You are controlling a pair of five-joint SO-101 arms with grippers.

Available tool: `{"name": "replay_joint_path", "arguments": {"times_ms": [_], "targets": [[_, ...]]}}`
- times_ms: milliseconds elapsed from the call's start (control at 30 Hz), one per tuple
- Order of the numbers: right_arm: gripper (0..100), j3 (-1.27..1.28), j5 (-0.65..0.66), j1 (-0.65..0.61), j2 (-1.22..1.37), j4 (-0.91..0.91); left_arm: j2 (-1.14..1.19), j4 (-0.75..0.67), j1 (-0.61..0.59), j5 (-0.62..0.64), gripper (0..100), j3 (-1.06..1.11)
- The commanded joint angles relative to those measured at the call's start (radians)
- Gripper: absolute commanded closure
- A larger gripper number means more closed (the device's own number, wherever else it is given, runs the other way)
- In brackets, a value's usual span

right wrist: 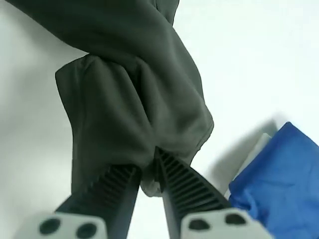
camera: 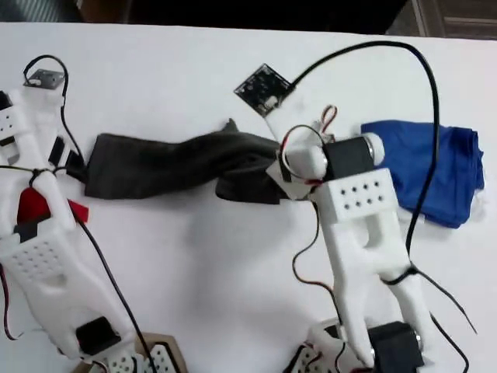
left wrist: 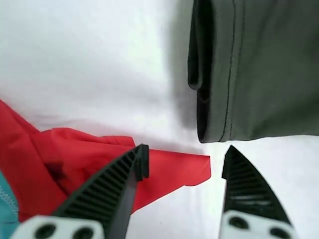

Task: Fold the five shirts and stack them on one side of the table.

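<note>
Fingers (right wrist: pixel 185 185) of the right gripper (right wrist: pixel 148 172) are clamped on a bunched end of the grey shirt (camera: pixel 175 162), which lies stretched across the middle of the table (camera: pixel 194 280); the left gripper (left wrist: pixel 182 162) gapes, holding nothing, just beside the shirt's hemmed end. Risk: the pinch has only a wad, so a pull may slip or rope the cloth instead of flattening it, and the cable (camera: pixel 425 116) could snag. Room: bare table on the arm-base side of the grey shirt, with the blue shirt (camera: pixel 435 167) crowding the right edge and the red shirt (left wrist: pixel 75 164) on the left.
</note>
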Motion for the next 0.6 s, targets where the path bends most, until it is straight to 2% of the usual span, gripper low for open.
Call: {"name": "replay_joint_path", "arguments": {"times_ms": [0,167,300,400,567], "targets": [[97.8,0.081,0.006,0.008,-0.045,-0.019,-0.006,0.008,0.0,0.0,74,-0.039],[97.8,0.347,0.006,0.01,-0.004,-0.298,-0.006,0.009,0.0,0.0,74,-0.039],[97.8,0.425,-0.002,0.01,0.084,-0.481,-0.005,0.008,0.0,0.0,74,-0.039],[95.4,0.417,0.003,0.012,0.183,-0.501,-0.005,0.008,0.0,0.0,74,-0.038],[81.0,0.351,0.005,0.008,0.239,-0.384,-0.003,0.008,0.0,0.0,74,-0.038]]}}
